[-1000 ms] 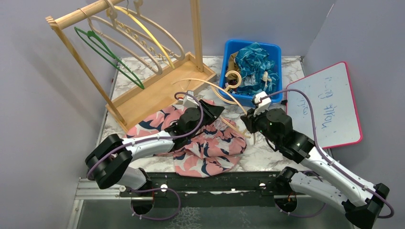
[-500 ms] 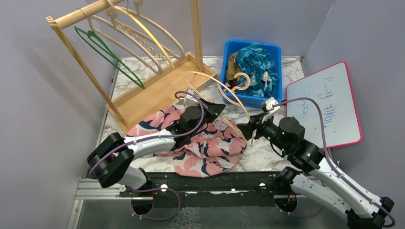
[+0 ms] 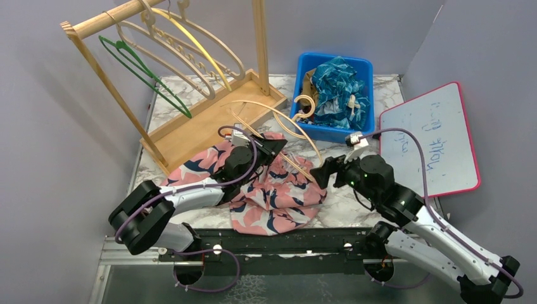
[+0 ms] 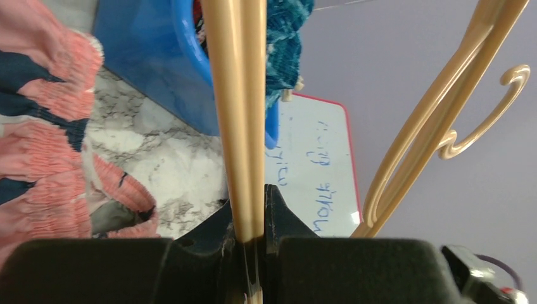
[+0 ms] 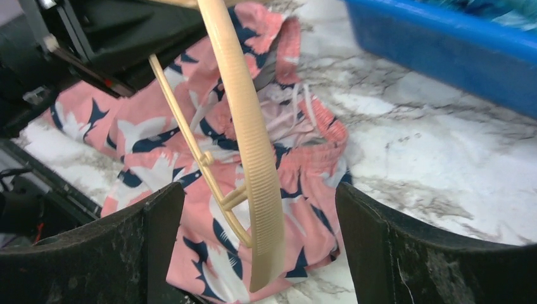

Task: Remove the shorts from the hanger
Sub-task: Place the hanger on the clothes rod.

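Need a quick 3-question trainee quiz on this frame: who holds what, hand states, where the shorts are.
1. Which hand clamps the beige hanger? A: left hand. B: right hand. C: neither.
2. True or false: the right hand is shut.
3. Fill in: the pink shorts lie on the ___, not in the blue bin.

Key: 1 A. 2 False, it stands wide open. 3 table.
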Robot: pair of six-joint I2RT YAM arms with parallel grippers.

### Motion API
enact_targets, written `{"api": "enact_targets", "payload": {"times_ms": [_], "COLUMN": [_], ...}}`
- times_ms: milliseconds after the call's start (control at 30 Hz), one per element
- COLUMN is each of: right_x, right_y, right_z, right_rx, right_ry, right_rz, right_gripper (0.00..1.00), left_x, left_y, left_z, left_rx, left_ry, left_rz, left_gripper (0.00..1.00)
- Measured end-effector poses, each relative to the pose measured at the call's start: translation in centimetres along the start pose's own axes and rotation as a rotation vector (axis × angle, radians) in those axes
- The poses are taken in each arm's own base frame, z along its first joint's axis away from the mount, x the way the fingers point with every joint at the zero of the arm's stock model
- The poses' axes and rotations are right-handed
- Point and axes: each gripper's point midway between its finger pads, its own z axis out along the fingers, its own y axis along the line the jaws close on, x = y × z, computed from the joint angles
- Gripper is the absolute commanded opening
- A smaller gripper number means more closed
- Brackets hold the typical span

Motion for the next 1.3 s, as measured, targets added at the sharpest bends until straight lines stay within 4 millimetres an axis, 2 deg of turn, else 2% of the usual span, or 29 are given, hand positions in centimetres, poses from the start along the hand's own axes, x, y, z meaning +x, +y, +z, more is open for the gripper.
{"api": "enact_targets", "payload": {"times_ms": [133,267,367,600,667,767,833,900,933,967,1000,1033,1133,1300], "right_x": [2.0,3.1,3.0,2.5,2.0,1.7,1.6,1.5,1.4,1.3,1.2,1.2,0.8,-1.2], "right_y": [0.9,0.7,1.3,4.4,4.9,5.1,5.1,5.2,5.2,5.2,5.2,5.1,4.7,4.3], "right_z": [0.8,1.8,2.1,0.7,0.2,-0.3,-0.5,-0.8,-0.9,-1.0,-1.0,-1.0,-0.8,-0.1], "right_rx": [-0.060,-0.106,-0.203,-0.433,-0.465,-0.480,-0.484,-0.490,-0.492,-0.493,-0.491,-0.483,-0.446,-0.392], "right_ry": [0.081,0.155,0.167,0.124,0.094,0.066,0.053,0.038,0.032,0.027,0.023,0.024,0.030,0.019], "right_rz": [0.019,0.057,0.099,0.109,0.103,0.097,0.100,0.098,0.098,0.097,0.097,0.099,0.104,0.074], "right_gripper": [0.91,0.72,0.57,0.32,0.30,0.21,0.10,0.05,0.03,0.02,0.02,0.02,0.02,0.02], "left_x": [-0.8,-1.5,-1.7,-1.9,-1.9,-1.9,-1.7,-1.4,-1.3,-1.3,-1.2,-1.2,-1.1,-1.0], "left_y": [-1.7,-2.7,-2.6,-2.4,-2.3,-2.2,-2.2,-2.2,-2.2,-2.2,-2.3,-2.3,-1.9,-1.4], "left_z": [-0.8,-1.5,-1.7,-2.0,-2.0,-2.0,-2.0,-2.0,-2.0,-2.0,-1.9,-1.9,-1.7,-1.6], "left_rx": [0.071,0.118,0.128,0.157,0.166,0.180,0.189,0.203,0.209,0.213,0.219,0.225,0.220,0.202], "left_ry": [-0.015,-0.026,-0.028,-0.023,-0.019,-0.009,0.001,0.014,0.020,0.024,0.027,0.031,0.037,0.042], "left_rz": [-0.023,-0.038,-0.045,-0.090,-0.107,-0.142,-0.158,-0.174,-0.180,-0.185,-0.189,-0.191,-0.188,-0.169], "left_gripper": [0.00,0.00,0.00,0.00,0.00,0.00,0.00,0.00,0.04,0.12,0.27,0.36,0.53,0.77]}}
